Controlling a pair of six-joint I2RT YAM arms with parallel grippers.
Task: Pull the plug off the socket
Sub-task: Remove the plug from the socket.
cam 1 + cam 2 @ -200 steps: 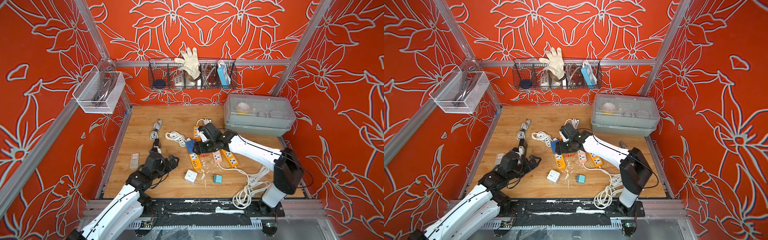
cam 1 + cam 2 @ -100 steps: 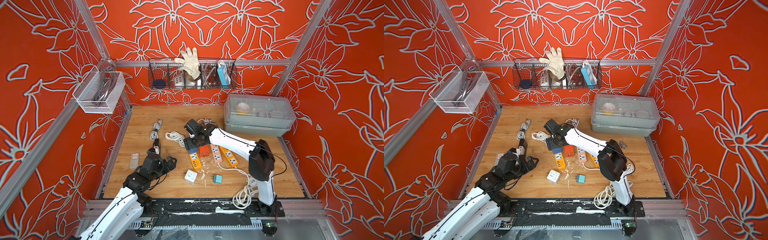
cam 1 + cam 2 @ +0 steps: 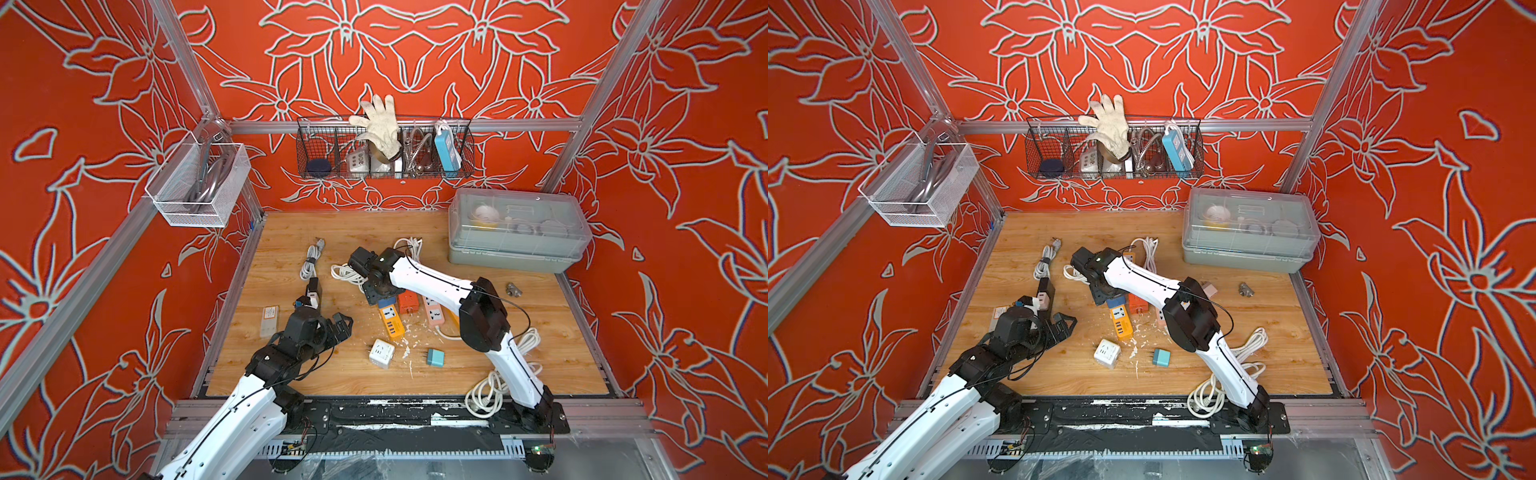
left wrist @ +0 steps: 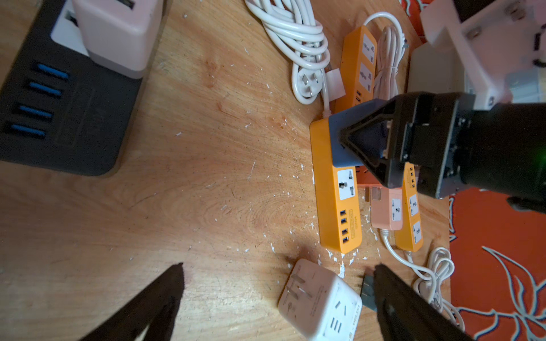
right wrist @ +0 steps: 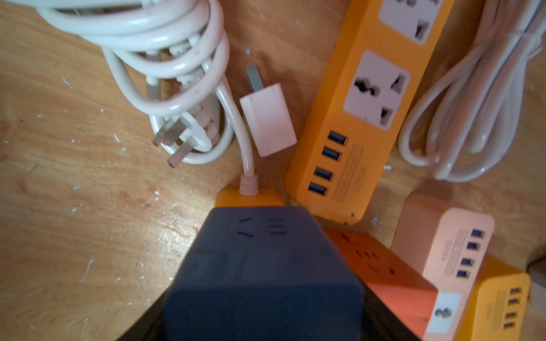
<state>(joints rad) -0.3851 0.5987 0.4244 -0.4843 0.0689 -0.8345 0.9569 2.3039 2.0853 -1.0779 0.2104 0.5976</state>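
Nearest, at seven o'clock on the table (image 3: 374, 226), the left gripper (image 4: 279, 267) hangs over bare wood, jaws spread wide and empty. A white cube adapter (image 3: 381, 353) lies at six o'clock. Just past it, near the centre, the yellow socket strip (image 3: 392, 326) lies flat. The dark blue plug (image 5: 260, 265) stands on its far end, and the right gripper (image 3: 376, 293) is closing on the plug's two sides. A coiled white cord (image 3: 347, 272) lies at eleven o'clock from the plug. A lidded grey box (image 3: 519, 249) sits at two o'clock.
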